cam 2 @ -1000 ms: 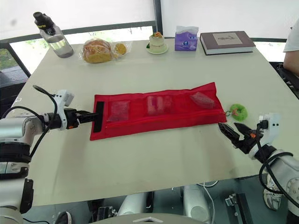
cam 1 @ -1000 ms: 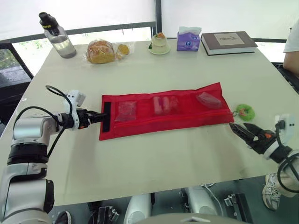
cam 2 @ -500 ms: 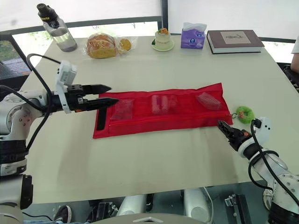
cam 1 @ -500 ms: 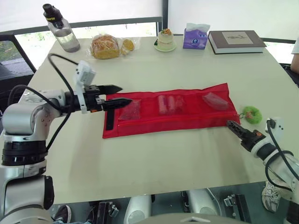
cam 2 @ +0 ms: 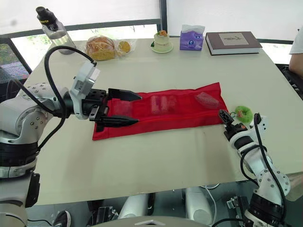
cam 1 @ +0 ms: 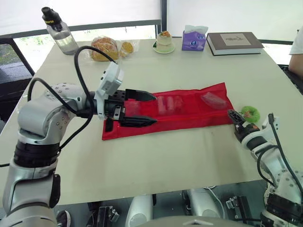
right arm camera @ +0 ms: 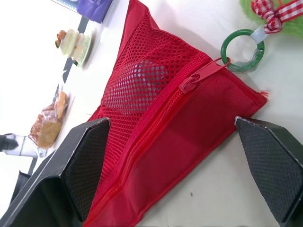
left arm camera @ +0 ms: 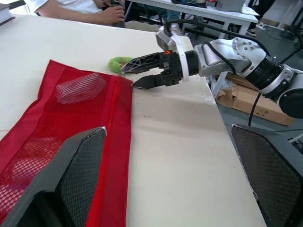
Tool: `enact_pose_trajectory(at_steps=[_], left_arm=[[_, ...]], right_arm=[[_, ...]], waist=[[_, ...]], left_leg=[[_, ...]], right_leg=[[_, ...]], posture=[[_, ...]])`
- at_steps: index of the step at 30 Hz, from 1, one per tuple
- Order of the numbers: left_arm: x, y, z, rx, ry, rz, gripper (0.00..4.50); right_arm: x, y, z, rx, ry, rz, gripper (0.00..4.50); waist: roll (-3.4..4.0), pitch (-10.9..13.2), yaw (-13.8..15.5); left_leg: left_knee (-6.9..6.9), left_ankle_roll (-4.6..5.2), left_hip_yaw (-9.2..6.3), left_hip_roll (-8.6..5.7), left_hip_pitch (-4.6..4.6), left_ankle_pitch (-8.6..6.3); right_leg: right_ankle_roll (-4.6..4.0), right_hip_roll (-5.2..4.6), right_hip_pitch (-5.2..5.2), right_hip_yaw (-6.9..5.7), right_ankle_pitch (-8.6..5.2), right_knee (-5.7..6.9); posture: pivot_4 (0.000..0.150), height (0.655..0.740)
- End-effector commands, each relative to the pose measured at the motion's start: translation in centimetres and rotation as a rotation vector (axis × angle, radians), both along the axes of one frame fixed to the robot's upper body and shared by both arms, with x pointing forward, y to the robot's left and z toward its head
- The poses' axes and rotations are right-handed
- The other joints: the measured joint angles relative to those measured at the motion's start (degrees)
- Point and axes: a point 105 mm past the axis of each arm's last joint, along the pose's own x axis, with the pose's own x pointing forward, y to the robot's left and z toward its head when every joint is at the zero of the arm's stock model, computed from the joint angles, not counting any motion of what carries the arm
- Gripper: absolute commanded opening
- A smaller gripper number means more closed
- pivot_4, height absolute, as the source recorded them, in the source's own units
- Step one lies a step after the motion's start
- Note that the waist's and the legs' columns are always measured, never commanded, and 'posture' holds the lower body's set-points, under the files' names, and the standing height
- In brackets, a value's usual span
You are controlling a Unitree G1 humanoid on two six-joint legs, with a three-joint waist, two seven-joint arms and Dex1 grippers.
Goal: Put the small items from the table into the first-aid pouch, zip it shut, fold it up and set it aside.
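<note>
At the table's centre, the red first-aid pouch [cam 1: 189,113] lies flat, its zipper pull [right arm camera: 196,80] apparently at the right end. The left gripper [cam 1: 144,109] gapes above the left end and the right gripper [left arm camera: 130,77] waits, fingers parted, beside the near right corner. A clean fold likely needs a square pinch on the left edge.

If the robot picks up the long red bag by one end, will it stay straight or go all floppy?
Probably floppy: the red pouch looks like thin cloth with mesh pockets, and it lies flat on the table. It is likely light too, since the small items inside barely bulge it. Being fabric, it probably won't roll.
</note>
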Motion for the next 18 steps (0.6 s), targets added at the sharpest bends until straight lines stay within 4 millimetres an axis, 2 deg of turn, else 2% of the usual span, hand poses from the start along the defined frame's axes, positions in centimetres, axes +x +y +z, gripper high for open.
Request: enact_pose_trajectory(at_steps=[1,2,4,6,9,15,18], left_arm=[[-0.5,-0.6,0.9,0.000,-0.056,-0.051,4.49],[-0.5,-0.6,0.8,0.002,-0.059,-0.054,4.49],[-0.6,-0.6,0.9,0.001,-0.061,-0.057,4.49],[-0.6,-0.6,0.9,0.001,-0.061,-0.060,4.49],[-0.6,-0.6,0.7,0.007,-0.063,-0.062,4.49],[-0.6,-0.7,0.6,0.003,-0.066,-0.062,4.49],[-0.6,-0.6,0.7,0.000,-0.066,-0.060,4.49]], right_arm=[[0.3,0.9,0.1,0.045,0.012,0.009,4.50],[0.3,0.8,0.2,0.014,0.013,0.008,4.50],[0.3,0.2,0.2,-0.178,0.022,0.019,4.50],[0.4,-0.9,0.9,-0.291,0.001,0.018,4.50],[0.5,-2.3,1.7,-0.402,-0.026,0.024,4.50],[0.6,-4.0,1.5,-0.499,-0.022,0.059,4.50],[0.5,-3.1,1.3,-0.419,-0.035,0.121,4.50]], waist=[[0.00,0.0,0.0],[0.00,0.0,0.0],[0.01,0.0,0.0],[0.01,0.0,0.1],[0.10,0.1,0.4],[0.10,0.1,0.4],[0.10,0.1,0.3]], left_leg=[[0.00,0.00,0.00,0.00,0.00,0.00],[0.00,0.00,0.00,0.00,0.00,0.00],[0.01,0.00,0.01,0.01,0.00,0.00],[0.07,0.00,0.05,0.00,-0.01,0.00],[0.14,0.00,0.03,-0.03,-0.10,0.00],[0.30,0.00,-0.07,-0.12,-0.26,0.00],[0.30,0.00,-0.08,-0.13,-0.26,0.00]], right_leg=[[0.00,0.00,0.00,0.00,0.00,0.02],[0.00,0.00,0.00,0.00,0.00,0.02],[-0.01,0.00,0.00,0.01,0.00,0.03],[-0.01,0.00,-0.01,0.05,0.00,0.05],[0.00,0.01,-0.03,0.07,0.00,0.05],[0.01,0.01,-0.03,0.11,0.00,0.05],[0.01,0.02,-0.04,0.11,0.00,0.06]], posture=[[0.150,0.7400],[0.150,0.7400],[0.150,0.7400],[0.150,0.7400],[0.150,0.7400],[0.150,0.7400],[0.150,0.7400]])
